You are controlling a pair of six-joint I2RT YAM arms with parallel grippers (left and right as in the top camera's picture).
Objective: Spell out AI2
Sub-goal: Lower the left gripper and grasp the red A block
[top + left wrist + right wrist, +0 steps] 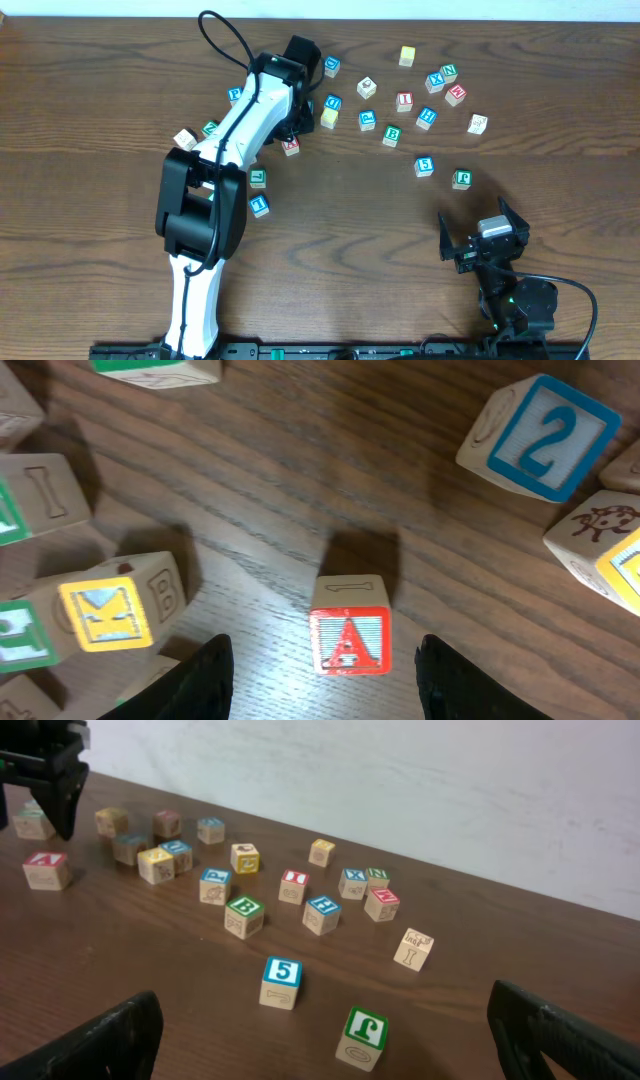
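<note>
The left arm (225, 150) reaches from the near table edge far out over the table (300, 490). Its black elbow is raised, the white forearm slants forward, and the wrist is bent over so the fingers (205, 680) point down at the wood. A black cable (225, 30) loops above the wrist.

The left gripper (326, 660) is about half open and holds nothing. A (350, 640) sits on the table between the two fingers with a gap on each side. It is closer to the finger on the right of the wrist view, and its red letter faces the camera.

2 (548, 435) lies beyond the fingertips and off to the right in that view, apart from A and turned at an angle. A yellow K cube (105, 612) is off to the other side. A red-framed cube that reads as I (404, 101) is well apart from this gripper, among the scattered cubes toward the right arm's side.

The right gripper (473, 215) is raised near its base, jaws spread wide and empty. The 5 cube (282, 972) is just ahead of it, not touching.
</note>
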